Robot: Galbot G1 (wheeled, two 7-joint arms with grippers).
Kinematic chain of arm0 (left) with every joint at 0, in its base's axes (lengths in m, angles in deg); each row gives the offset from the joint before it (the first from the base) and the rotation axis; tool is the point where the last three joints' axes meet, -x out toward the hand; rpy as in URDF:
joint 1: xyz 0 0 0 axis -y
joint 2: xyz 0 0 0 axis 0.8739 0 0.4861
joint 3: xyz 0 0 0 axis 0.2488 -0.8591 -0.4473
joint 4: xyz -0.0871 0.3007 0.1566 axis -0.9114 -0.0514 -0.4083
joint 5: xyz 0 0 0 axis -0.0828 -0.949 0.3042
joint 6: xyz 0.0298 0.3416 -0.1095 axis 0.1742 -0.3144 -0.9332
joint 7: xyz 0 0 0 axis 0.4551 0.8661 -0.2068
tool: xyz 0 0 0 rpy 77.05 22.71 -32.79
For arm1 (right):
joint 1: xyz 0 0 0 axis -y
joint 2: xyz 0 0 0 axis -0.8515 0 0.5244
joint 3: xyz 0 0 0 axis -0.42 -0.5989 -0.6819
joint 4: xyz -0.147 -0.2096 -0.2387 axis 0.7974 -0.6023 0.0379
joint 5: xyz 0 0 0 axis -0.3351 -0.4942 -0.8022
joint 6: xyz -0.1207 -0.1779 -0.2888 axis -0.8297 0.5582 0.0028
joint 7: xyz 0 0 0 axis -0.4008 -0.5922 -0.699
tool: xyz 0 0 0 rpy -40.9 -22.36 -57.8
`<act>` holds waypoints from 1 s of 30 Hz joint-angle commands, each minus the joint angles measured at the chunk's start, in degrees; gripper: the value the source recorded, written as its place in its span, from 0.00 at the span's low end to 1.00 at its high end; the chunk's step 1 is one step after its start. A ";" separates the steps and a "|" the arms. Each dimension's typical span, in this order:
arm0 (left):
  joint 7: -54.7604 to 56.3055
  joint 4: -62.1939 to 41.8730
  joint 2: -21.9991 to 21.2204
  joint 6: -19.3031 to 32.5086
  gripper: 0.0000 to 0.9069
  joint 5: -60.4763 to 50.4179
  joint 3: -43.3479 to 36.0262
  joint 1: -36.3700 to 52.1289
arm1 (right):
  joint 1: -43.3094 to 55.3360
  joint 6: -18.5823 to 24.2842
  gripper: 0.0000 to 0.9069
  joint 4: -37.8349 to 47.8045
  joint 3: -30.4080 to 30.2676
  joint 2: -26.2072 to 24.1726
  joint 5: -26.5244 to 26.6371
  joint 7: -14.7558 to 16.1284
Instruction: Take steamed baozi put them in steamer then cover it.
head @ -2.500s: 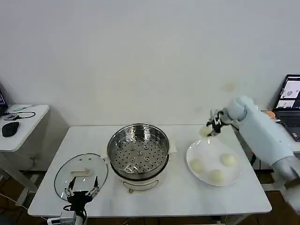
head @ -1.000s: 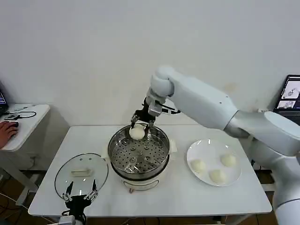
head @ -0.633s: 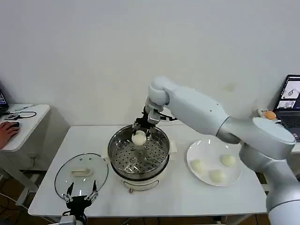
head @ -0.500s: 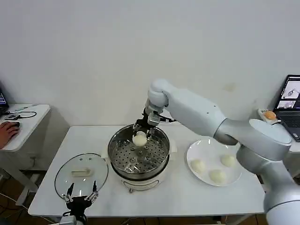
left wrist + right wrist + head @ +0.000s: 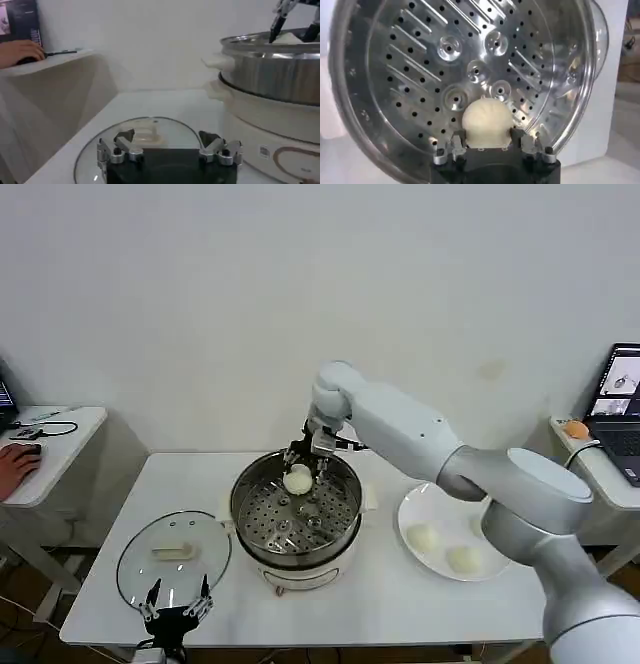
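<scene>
White tabletop (image 5: 400,604) under a plain white wall carries everything. Farthest left, the left gripper (image 5: 176,604) hovers with fingers spread, just beside the near rim of the round clear glass cover (image 5: 172,556) lying flat. Right of it stands the shiny round stainless-steel steamer (image 5: 296,509), its tray perforated. Over the far side, the right gripper (image 5: 308,457) is clamped on a smooth off-white steamed baozi (image 5: 297,480). Further right, a flat white plate (image 5: 412,514) bears three more buns (image 5: 421,536)
</scene>
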 commanded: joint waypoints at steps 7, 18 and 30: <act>-0.11 -0.13 0.16 -0.02 1.00 0.04 -0.01 0.26 | 0.27 -4.16 1.00 -0.40 -0.24 0.09 0.63 -1.38; -0.43 -0.03 1.14 -0.53 1.00 -0.02 -0.38 0.82 | 6.66 -14.73 1.00 -11.69 -1.37 -8.04 20.58 0.64; -1.41 1.76 2.65 -1.42 1.00 0.92 -0.32 1.84 | 20.55 -49.97 1.00 -32.11 -6.74 -33.13 47.76 4.47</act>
